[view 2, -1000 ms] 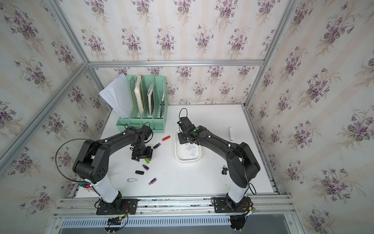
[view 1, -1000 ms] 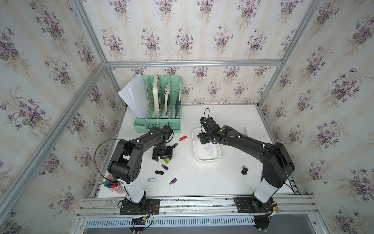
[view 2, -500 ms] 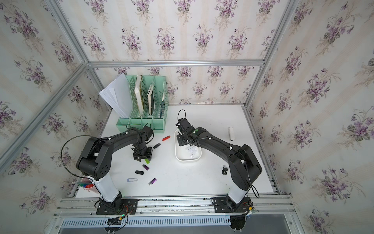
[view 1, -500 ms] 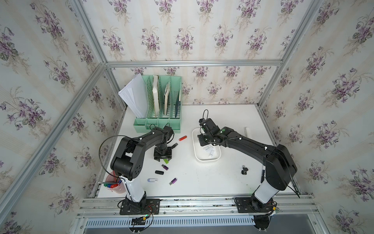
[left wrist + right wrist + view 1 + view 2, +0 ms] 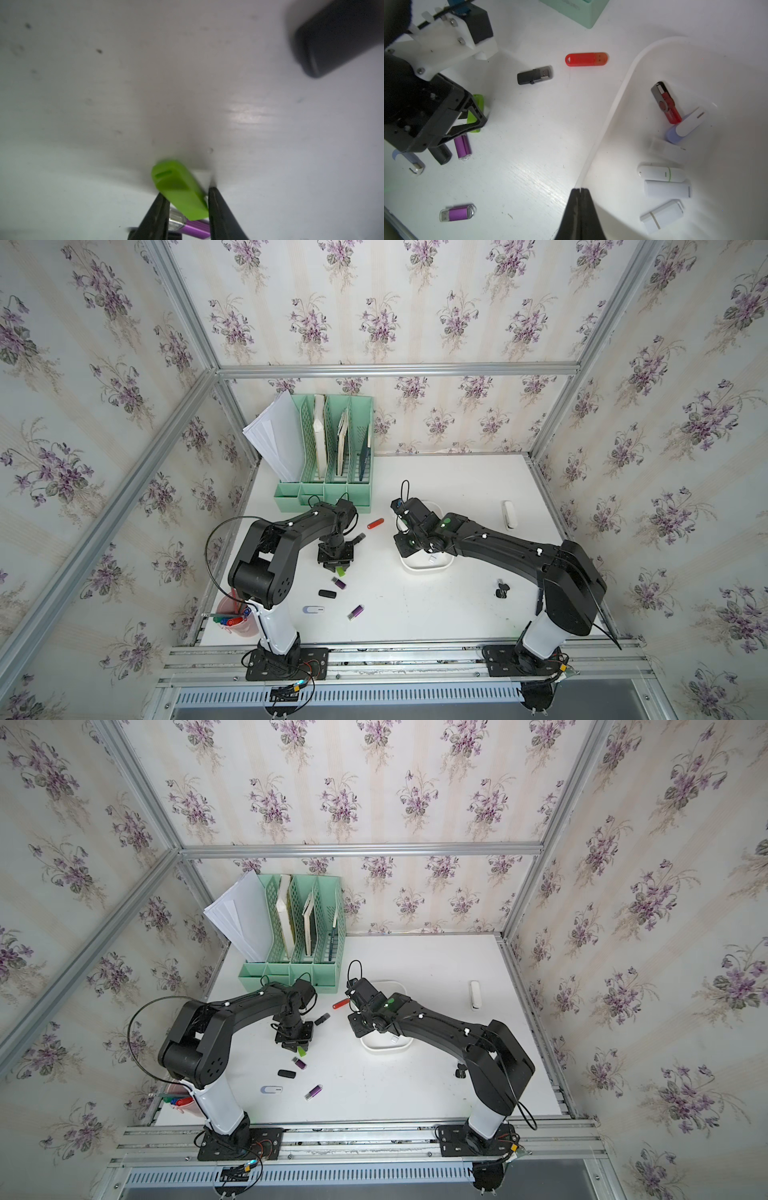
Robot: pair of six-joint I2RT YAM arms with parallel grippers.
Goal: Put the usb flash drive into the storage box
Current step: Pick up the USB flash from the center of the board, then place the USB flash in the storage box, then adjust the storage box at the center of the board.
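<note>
Left claw point(image 5: 187, 191) pinches one green drive point(image 5: 176, 182); six more lie around it. Right claw point(image 5: 580, 189), pressed together, sits at the rim of the storage box point(image 5: 610, 112), which holds six.

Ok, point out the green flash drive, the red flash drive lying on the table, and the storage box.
green flash drive point(image 5: 178, 187): left wrist view, middle of its body.
red flash drive point(image 5: 586, 59): right wrist view, middle of its casing.
storage box point(image 5: 424, 568): a top view, its near wall.
</note>
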